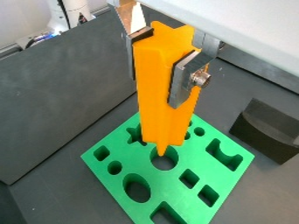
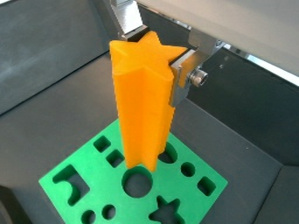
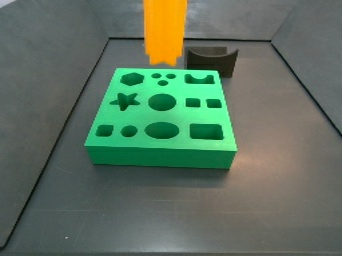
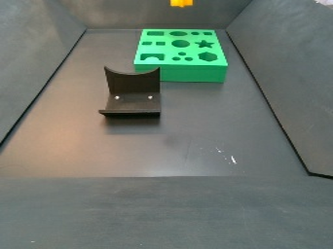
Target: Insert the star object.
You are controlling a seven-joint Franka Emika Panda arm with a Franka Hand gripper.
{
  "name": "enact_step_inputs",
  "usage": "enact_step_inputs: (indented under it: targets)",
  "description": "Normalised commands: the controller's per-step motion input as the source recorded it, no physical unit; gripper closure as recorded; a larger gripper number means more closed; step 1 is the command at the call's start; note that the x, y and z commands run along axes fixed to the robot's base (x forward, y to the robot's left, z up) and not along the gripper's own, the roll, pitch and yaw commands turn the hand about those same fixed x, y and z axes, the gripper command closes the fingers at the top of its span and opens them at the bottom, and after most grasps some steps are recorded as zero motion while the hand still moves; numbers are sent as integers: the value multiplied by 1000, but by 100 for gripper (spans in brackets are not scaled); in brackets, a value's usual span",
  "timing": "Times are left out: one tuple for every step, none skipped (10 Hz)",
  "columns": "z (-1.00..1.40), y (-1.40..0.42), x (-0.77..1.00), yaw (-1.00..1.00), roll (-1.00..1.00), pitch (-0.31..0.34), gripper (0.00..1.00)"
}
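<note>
In both wrist views the gripper [image 1: 162,63] is clamped on the star object [image 1: 163,96], its silver finger plates pressing opposite fluted sides near the bar's upper end. The star object hangs upright above the green block [image 1: 176,171], its lower end apart from the block's top face and over the middle holes. In a wrist view the dark fixture [image 1: 270,129] sits on the floor just beside the green block. In a wrist view the bar's star-shaped end face [image 2: 149,51] shows clearly, and a star-shaped hole [image 2: 169,208] lies near the block's edge, apart from the bar's lower end. In a side view the star object [image 3: 164,30] hangs above the far edge of the green block [image 3: 163,115]; the gripper itself is out of frame. In a side view only the bar's tip [image 4: 181,3] shows, above the green block [image 4: 182,53]; the fixture [image 4: 129,93] stands well apart from the block.
</note>
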Motion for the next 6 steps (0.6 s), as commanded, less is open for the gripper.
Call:
enact_step_inputs:
  targets:
    - [-506, 269, -257, 657, -253, -87, 100]
    - [-446, 231, -254, 660, -287, -90, 100]
    - [-377, 231, -403, 454, -339, -97, 100]
    - [-434, 171, -523, 154, -313, -124, 100]
    - [-400, 69, -549, -14, -139, -84, 100]
    - [-374, 83, -594, -63, -146, -96, 100]
